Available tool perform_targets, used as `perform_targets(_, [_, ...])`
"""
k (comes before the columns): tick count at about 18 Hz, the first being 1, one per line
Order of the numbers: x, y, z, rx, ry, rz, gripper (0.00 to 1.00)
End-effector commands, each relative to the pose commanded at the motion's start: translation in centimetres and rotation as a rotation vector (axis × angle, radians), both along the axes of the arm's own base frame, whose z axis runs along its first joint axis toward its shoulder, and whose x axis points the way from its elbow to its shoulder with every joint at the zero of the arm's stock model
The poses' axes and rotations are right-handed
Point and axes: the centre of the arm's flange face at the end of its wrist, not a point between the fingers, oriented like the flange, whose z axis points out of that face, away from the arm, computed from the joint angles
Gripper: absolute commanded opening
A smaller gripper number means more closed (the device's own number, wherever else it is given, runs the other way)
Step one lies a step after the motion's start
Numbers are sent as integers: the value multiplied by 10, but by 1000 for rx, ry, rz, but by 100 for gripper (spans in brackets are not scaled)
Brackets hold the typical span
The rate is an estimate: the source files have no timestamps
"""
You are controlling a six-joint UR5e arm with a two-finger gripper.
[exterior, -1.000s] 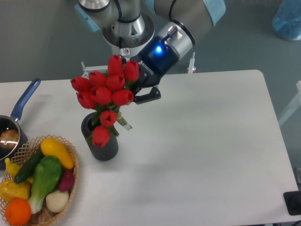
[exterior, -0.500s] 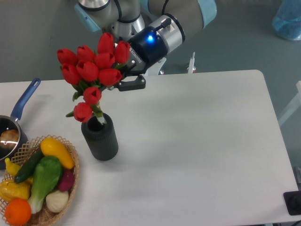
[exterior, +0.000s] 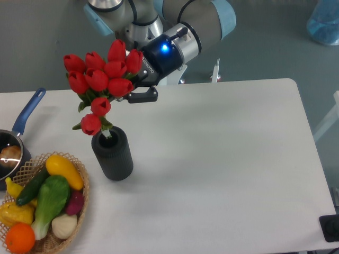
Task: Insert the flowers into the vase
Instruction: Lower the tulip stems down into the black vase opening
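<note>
White table [exterior: 222, 159], left of centre: stood the ribbed grey vase [exterior: 113, 157]. Gripper [exterior: 133, 89] clamped on the red tulips [exterior: 100, 82] above it, stem ends just entering the mouth. Left: lowering fully, then releasing.

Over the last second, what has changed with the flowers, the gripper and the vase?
The gripper has carried the flowers up and to the left: the blooms that hung low against the vase now stand above it, with the stem ends at its mouth. The gripper appears to keep its hold on the bunch. The vase, the wicker basket and the blue-handled pan have stayed put.
</note>
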Motion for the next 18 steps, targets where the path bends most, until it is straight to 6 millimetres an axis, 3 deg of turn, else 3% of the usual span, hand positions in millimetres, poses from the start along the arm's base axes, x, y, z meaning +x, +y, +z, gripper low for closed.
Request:
perform_targets(10, [7, -2, -32, -9, 5, -9, 2])
perform_targets(18, [0, 3, -72, -59, 15, -16, 6])
